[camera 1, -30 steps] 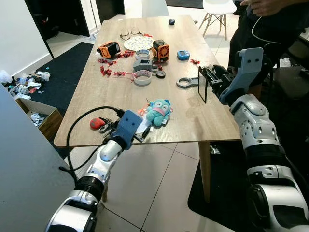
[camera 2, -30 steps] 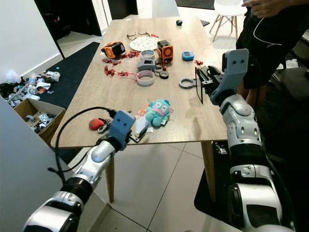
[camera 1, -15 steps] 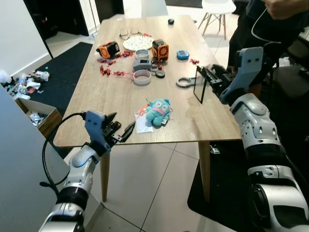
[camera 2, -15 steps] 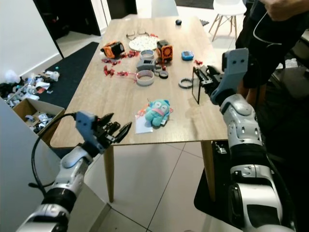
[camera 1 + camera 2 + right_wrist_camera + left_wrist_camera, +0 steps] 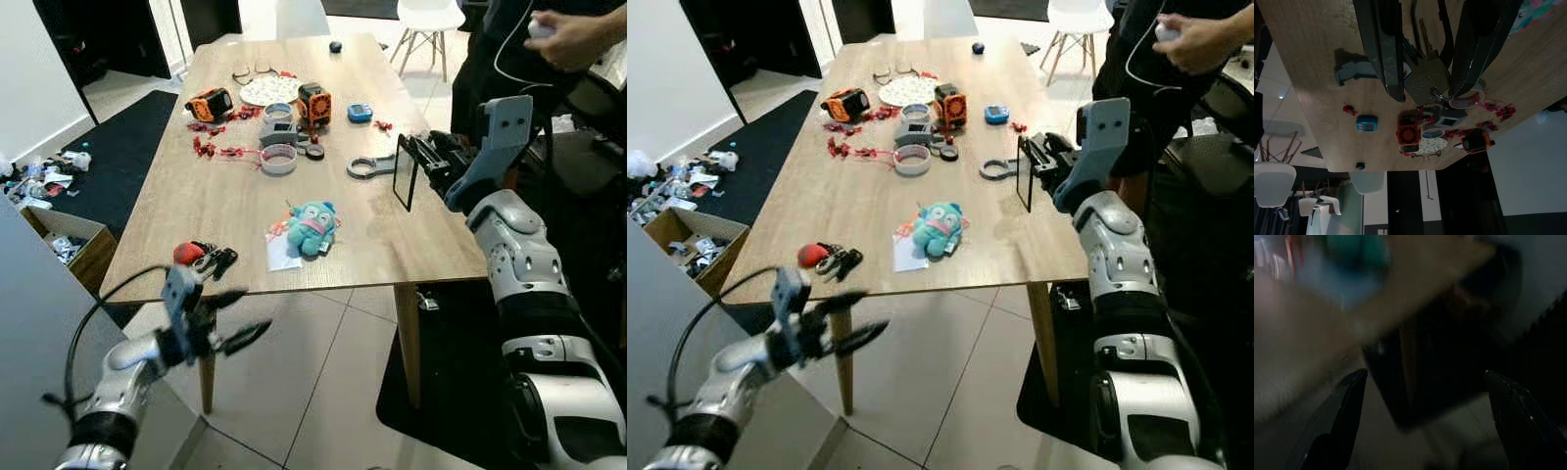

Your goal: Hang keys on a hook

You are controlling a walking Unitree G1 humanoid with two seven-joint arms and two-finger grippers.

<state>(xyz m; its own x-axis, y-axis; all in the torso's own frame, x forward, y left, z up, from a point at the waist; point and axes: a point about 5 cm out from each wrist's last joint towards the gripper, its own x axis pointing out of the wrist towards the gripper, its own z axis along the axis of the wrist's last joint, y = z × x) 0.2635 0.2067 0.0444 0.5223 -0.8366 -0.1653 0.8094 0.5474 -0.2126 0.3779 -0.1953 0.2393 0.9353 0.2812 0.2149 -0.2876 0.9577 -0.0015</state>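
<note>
Left gripper (image 5: 235, 318) hung below the near edge of the tabletop (image 5: 216, 201), out over the tiled floor (image 5: 313, 392), and its fingers (image 5: 247, 336) were spread wide with nothing between them. The left wrist view was blurred, but the two black fingers (image 5: 1339, 421) stood far apart there too, holding nothing.

Right gripper (image 5: 407, 171) was up over the right side of the tabletop, and its fingers (image 5: 1382, 44) were closed on a bunch of keys (image 5: 1425, 78); in the right wrist view a brass key hung pinched between them with its ring below. From the head views a dark flat shape hung at that gripper, just beside the grey wrench-shaped tool (image 5: 370, 166) lying on the wood.

A second bunch of keys with a red fob (image 5: 201, 257) lay at the near left edge of the tabletop, just above the left gripper and apart from it. Near it, toward the middle, sat a teal plush toy (image 5: 313, 227) on a white card (image 5: 281, 253).

Farther back were rolls of tape (image 5: 279, 159), an orange block (image 5: 313, 101), a patterned plate (image 5: 266, 91) and a pair of glasses (image 5: 253, 71). On the floor to the left, a cardboard box (image 5: 59, 235) stood open, with small bits of clutter in it. A person's hand (image 5: 573, 34) was at the top right.
</note>
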